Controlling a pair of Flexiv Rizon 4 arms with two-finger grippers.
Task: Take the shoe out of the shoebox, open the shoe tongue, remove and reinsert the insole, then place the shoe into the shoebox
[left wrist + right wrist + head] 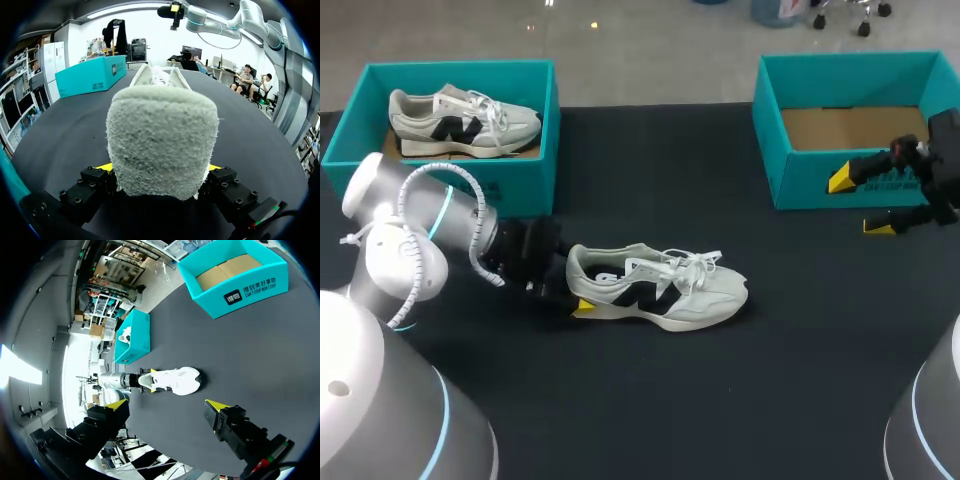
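Shoe (162,140) heel gripped by low left claw (160,167), right claw (166,404) spread

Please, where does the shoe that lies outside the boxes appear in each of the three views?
Head view: the shoe lies near the middle, its heel in the left gripper.
Left wrist view: the shoe is close up, its heel between the left gripper's fingers.
Right wrist view: the shoe lies far ahead of the open right gripper.
Shared landmark: the empty shoebox.
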